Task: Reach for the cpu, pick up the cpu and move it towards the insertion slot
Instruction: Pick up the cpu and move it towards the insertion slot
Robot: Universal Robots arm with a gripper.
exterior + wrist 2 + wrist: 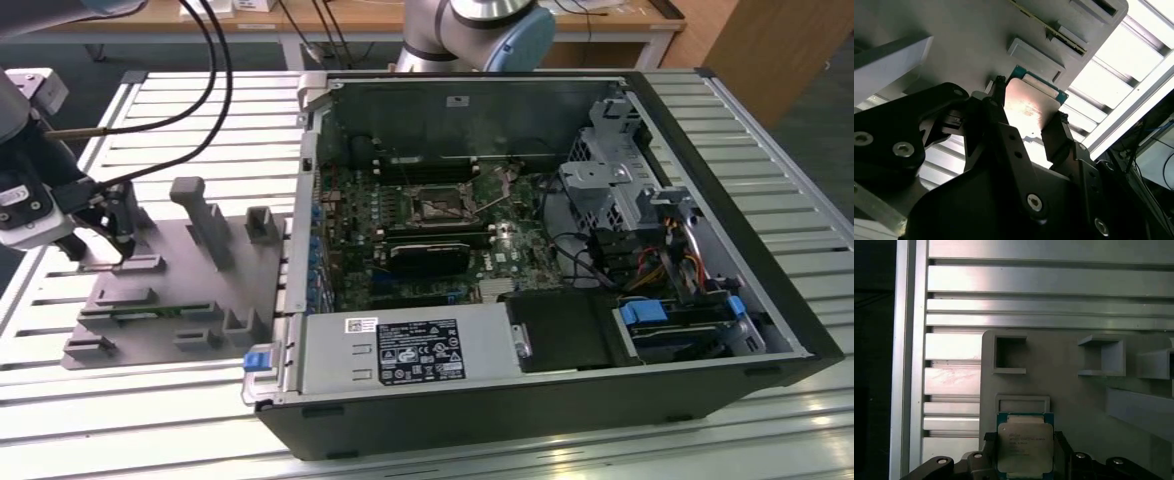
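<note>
My hand: the gripper (118, 240) sits low at the exterior view's left edge, over the far-left part of the gray tray (174, 300).
Grip: wide. In both wrist views my two dark fingers (999, 107) flank the cpu (1030, 102) and sit against two opposite edges of it, so I am holding the chip between them.
Cpu: in the first wrist view its pale silver top faces the camera, with a green-edged rim around it (1025, 442). It lies flat between my fingertips, just beside a shallow square frame (1023, 402) moulded into the tray. I cannot tell whether it is lifted clear of the tray or resting on it.
Insertion slot: a dark square socket in a shiny frame (438, 205) on the board inside the open computer case (534, 400), near the middle of the exterior view and well apart from my hand.
Tray: gray plastic with upright blocks (200, 215), lying just to the exterior view's left of the case.
Table: a slatted metal surface (747, 120) carries both the tray and the case.
Cables: black leads (200, 90) run from the upper left of the exterior view down towards my wrist.
</note>
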